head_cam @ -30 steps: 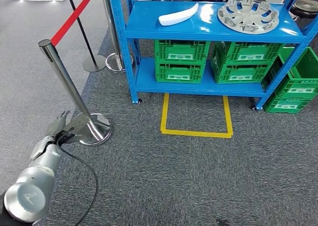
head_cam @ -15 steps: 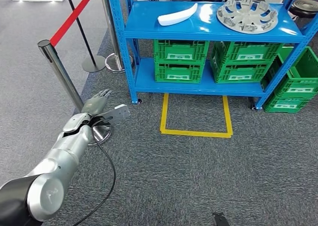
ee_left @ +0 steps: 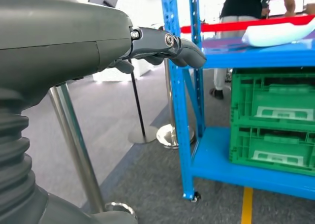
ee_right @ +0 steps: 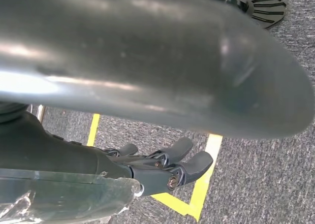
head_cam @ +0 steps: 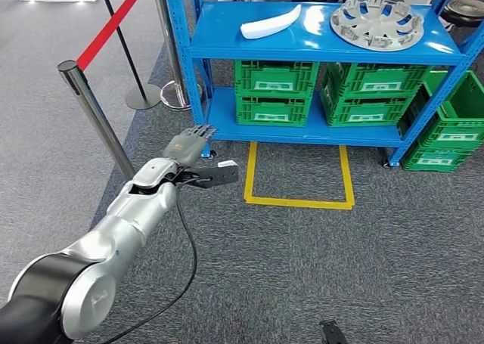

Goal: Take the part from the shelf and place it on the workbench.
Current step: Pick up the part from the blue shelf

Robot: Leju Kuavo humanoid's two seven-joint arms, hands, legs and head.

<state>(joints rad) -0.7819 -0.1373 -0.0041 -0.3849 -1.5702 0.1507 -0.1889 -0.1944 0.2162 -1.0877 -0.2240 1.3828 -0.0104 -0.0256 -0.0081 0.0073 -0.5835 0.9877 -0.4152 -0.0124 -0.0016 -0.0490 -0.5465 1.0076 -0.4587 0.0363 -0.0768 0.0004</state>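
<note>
Two hazards are looming as the empty, spread-fingered left hand (head_cam: 188, 149) is reaching toward the white part (head_cam: 271, 23): clipping the blue shelf (head_cam: 193, 87) upright or the stanchion (head_cam: 94, 110).

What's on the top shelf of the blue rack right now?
On the blue rack's top shelf lie a white curved part at left and a silver wheel cover at right. The shelf's far right end is in view.

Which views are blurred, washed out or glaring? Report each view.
Head view: sharp, with white glare patches on the blue shelf beside the hubcap. Left wrist view: the background behind the shelf post is blown out white and the left hand is slightly soft. Right wrist view: a blurred, shiny grey bulk covers the upper picture.
</note>
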